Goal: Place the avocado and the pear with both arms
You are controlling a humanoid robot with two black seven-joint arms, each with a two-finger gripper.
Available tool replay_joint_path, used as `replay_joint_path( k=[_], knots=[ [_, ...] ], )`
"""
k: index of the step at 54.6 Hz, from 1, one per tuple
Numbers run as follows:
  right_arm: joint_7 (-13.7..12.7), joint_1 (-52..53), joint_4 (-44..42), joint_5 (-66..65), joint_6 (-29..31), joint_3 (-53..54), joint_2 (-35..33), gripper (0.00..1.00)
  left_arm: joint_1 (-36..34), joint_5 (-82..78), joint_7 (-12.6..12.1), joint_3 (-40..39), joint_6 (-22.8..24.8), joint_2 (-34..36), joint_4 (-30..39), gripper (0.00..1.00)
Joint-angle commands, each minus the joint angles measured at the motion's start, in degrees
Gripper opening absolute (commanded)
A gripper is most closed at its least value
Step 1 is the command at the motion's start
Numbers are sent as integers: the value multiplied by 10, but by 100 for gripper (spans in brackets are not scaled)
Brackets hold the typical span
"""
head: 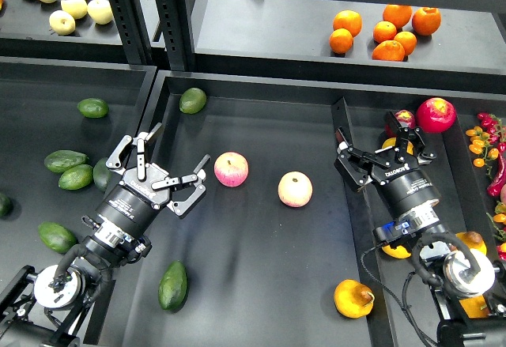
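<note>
Two claws are in view, both empty. Nearest, the avocado [173, 285] lies on the centre tray [261, 284] toward its front left corner, and the pear [353, 298] sits at the front right edge, against the divider. Farther back, the left claw [166, 165] is spread wide over the tray's left edge, touching nothing. The right claw [385, 155] is also spread apart, over the right bin. Between them rest two apples [231, 169], well apart from both.
</note>
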State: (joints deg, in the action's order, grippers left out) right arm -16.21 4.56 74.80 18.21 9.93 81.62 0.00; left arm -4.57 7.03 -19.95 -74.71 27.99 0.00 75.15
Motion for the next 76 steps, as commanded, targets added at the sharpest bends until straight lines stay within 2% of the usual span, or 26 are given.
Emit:
replay_joint_path(
  k=[1, 49, 57, 67, 76],
  knots=[
    [-1, 0, 0, 0, 0, 0, 0, 100, 0, 0, -1, 0, 0, 0, 0, 100],
    [-1, 0, 1, 0, 0, -3, 0, 100, -8, -6, -5, -4, 0, 0, -6, 100],
    [-1, 1, 1, 0, 0, -6, 0, 100, -32, -7, -42, -5, 0, 3, -9, 100],
    [-1, 2, 2, 0, 0, -8, 0, 100, -88, -8, -81, -2, 0, 80, -17, 100],
    [-1, 4, 3, 0, -4, -8, 0, 100, -127, -7, -81, 18, 0, 143, -26, 100]
  ],
)
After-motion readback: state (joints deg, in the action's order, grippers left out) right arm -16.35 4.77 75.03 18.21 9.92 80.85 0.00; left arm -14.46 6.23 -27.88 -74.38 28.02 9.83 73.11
